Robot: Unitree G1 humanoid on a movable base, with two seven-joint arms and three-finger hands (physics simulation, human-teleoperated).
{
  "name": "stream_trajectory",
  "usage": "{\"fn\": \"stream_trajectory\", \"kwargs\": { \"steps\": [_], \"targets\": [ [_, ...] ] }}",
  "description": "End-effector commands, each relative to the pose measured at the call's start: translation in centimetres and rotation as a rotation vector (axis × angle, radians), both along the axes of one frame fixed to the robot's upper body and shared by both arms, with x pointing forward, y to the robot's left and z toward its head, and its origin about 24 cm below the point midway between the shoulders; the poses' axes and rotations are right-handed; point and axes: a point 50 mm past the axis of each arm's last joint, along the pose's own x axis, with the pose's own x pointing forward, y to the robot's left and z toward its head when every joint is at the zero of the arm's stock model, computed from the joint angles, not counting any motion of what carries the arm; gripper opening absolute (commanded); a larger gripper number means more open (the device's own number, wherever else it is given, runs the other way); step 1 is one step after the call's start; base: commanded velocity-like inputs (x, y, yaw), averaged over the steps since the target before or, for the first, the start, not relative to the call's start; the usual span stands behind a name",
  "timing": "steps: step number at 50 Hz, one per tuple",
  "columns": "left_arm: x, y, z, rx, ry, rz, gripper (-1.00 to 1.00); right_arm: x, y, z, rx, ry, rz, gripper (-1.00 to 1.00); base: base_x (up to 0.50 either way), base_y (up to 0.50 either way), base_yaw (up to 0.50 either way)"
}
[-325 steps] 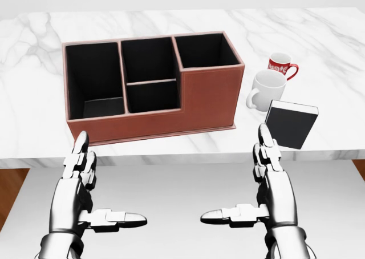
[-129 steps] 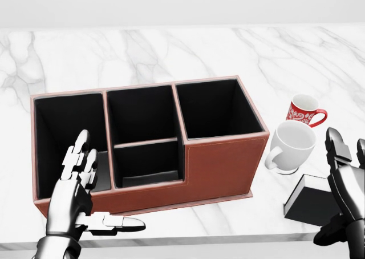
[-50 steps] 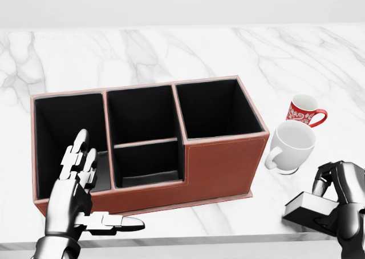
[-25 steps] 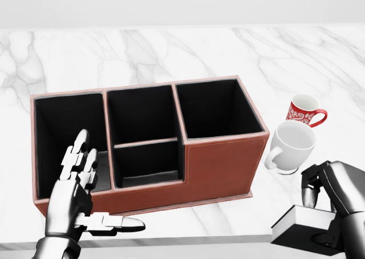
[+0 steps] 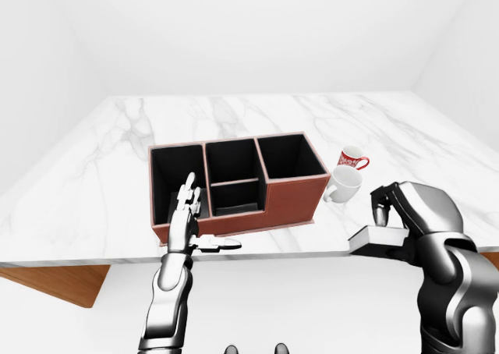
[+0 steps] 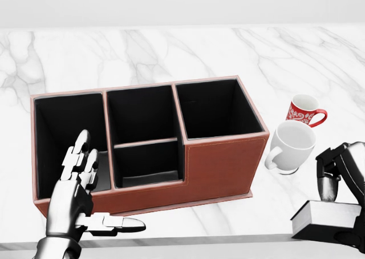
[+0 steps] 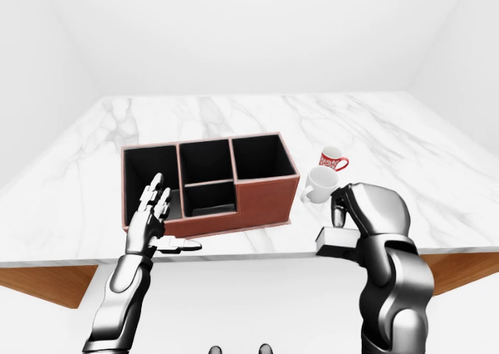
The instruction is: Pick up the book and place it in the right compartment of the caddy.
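Note:
The book [image 6: 326,215] hangs upright in my right hand [image 6: 337,206], which is shut on it at the lower right of the head view, over the counter's near edge. Its white page edge faces up, above a dark cover. The brown caddy [image 6: 222,165] stands to the left of it, and its right compartment [image 6: 214,108] shows a dark inside with nothing in it. My left hand [image 6: 105,185] is open with spread fingers, just below the caddy's left compartment [image 6: 63,130] and holding nothing.
A white mug [image 6: 293,145] and a red patterned mug [image 6: 305,110] stand between the caddy and the book. The marble counter [image 6: 171,48] stretches toward the top of the view. Its near edge runs along the bottom.
My right hand closed on the book a second ago and raised it off the counter. Since half a second ago it has carried the book to the right. The left hand has stayed still.

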Motion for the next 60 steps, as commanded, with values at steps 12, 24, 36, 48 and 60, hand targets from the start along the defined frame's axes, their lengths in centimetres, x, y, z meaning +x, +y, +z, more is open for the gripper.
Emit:
{"fn": "stream_trajectory", "kwargs": {
  "steps": [12, 24, 36, 48, 60],
  "targets": [
    [-0.1, 0.1, -0.1, -0.001, 0.003, 0.005, 1.0, -1.4, 2.6, 6.2, -0.176, -0.219, -0.008, -1.0, 0.0, 0.0, 0.0],
    [-0.1, 0.1, 0.0, -0.002, 0.002, 0.004, 1.0, -1.7, 3.7, 10.0, -0.28, -0.396, -0.025, -1.0, 0.0, 0.0, 0.0],
    [0.0, 0.1, -0.1, -0.002, 0.004, 0.006, 1.0, -0.7, 5.3, 13.8, -0.353, -0.552, -0.012, -1.0, 0.0, 0.0, 0.0],
    [0.1, 0.1, 0.0, -0.003, 0.006, 0.005, 1.0, 1.1, 7.5, 15.9, -0.344, -0.603, 0.054, -1.0, 0.0, 0.0, 0.0],
    [0.1, 0.1, -0.1, -0.003, 0.008, 0.007, 1.0, 3.2, 9.5, 16.9, -0.317, -0.584, 0.136, -1.0, 0.0, 0.0, 0.0]
  ]
}}
